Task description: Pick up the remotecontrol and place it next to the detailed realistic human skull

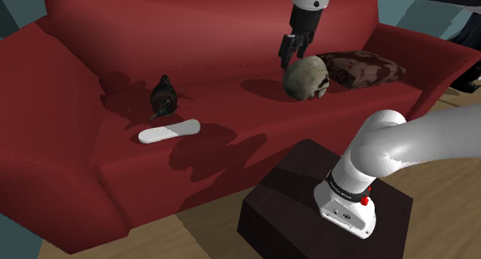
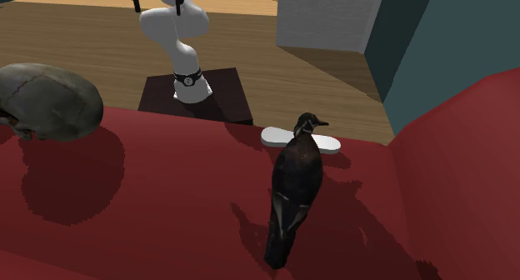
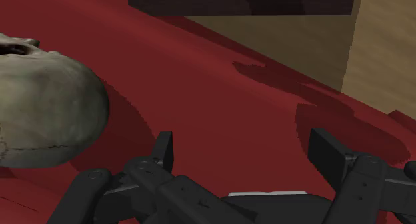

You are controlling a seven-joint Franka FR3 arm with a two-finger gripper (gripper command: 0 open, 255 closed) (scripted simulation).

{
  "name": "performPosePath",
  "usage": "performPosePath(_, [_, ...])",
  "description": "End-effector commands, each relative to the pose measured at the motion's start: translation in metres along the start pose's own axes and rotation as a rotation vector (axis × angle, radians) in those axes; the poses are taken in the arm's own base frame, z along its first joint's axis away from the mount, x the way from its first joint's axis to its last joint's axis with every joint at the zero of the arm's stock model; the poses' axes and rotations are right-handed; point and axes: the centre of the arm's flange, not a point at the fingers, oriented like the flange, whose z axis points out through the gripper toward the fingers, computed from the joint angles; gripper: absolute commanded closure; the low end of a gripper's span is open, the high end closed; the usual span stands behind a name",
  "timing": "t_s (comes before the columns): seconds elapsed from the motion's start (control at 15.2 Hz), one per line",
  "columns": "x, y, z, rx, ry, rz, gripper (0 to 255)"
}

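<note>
On a red sofa, a dark bird figure stands just behind the white remote control, which lies flat on the seat. Well toward the shoulder view's right, the black gripper hovers, fingers apart and empty, near the grey skull and a brown cushion.

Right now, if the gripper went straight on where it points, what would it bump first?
Probably the red sofa seat, just beside the skull; the open gripper points past it.

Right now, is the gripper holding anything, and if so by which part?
Nothing: the gripper is open near the skull, and the white remote lies apart on the sofa.
</note>
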Motion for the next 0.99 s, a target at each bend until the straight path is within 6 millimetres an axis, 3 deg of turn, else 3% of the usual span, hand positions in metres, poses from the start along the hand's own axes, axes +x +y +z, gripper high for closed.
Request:
performPosePath(0.0, [0.000, 0.000, 0.000, 0.000, 0.000, 0.000, 0])
performPosePath(0.46, [0.072, -0.038, 0.042, 0.014, 0.004, -0.208, 0])
performPosePath(0.92, [0.134, -0.090, 0.083, 0.029, 0.008, -0.416, 0])
